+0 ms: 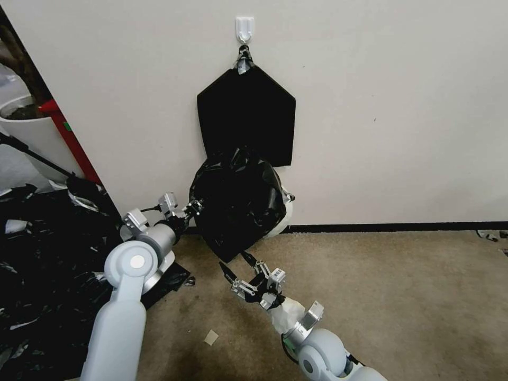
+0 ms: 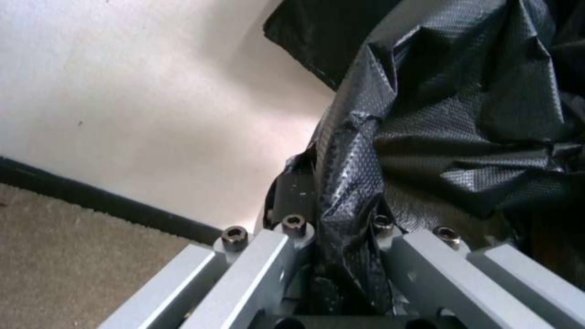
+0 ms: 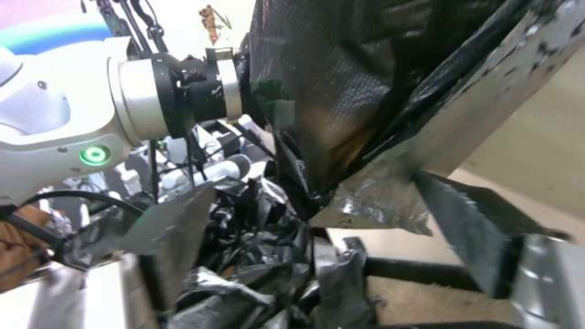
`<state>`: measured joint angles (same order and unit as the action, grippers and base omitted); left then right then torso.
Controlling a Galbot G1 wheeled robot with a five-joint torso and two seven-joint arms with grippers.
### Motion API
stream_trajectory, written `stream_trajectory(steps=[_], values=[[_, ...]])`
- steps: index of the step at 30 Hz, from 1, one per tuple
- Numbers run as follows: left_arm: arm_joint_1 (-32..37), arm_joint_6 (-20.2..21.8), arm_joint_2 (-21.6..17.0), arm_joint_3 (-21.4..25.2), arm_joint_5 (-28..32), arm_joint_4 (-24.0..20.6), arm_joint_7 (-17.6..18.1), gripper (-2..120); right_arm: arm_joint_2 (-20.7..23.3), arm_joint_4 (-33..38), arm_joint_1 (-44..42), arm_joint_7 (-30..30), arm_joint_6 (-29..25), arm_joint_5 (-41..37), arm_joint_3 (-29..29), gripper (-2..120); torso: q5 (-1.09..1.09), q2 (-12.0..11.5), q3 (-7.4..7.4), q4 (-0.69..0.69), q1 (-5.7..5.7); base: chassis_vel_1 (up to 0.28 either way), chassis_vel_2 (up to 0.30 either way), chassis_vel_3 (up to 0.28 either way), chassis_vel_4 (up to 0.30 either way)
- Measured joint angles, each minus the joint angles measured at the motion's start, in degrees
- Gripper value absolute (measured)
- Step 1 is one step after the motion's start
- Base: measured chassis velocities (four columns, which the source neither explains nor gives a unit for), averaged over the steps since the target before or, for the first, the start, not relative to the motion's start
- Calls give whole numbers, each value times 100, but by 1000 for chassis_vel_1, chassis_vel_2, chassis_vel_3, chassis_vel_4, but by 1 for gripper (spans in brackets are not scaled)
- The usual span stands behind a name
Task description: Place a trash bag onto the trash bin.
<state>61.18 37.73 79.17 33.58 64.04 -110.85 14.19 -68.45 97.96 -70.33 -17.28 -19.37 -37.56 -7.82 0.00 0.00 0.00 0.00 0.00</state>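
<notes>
1. A large heap of crumpled black plastic bags (image 1: 37,254) is being seen on the floor at the robot's left, well apart from the work (it is no part of this step).
2. A flat matte black five-sided pack (image 1: 246,114) is being held against the pale wall by a white hook (image 1: 244,27), directly above the bin.
3. The trash bag (image 1: 235,203), a thin glossy black plastic film with a wrinkled, silvery sheen, is being draped over the trash bin (image 1: 284,214), a round cream-white plastic bucket that is lying against the wall at the carpet's edge; just a sliver of the bin's white rim is being shown at the bag's right side.
4. The left gripper (image 1: 194,207) is being kept at the bag's left edge, and in the left wrist view a fold of film (image 2: 347,214) is being pinched between its closed fingers.
5. The right gripper (image 1: 241,267) is being held just below the bag's hanging lower corner, with its fingers spread and nothing between them; that corner is dangling near its tips, apparently not touching.
6. For the step in hand, judged to be stretching the bag's mouth over the rim, the left pinch is best being kept firm while the loose lower corner is being caught cleanly, so that the thin film is being pulled evenly rather than torn or slipped off.
</notes>
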Motion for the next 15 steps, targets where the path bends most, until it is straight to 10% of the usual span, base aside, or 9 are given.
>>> stream_trajectory(steps=[15], values=[[50,0,-11,16,-32,-43,-15,3,-102,204,8,137,476,-1004,-188,99,0,0,0,0,0,0,0,0,0]])
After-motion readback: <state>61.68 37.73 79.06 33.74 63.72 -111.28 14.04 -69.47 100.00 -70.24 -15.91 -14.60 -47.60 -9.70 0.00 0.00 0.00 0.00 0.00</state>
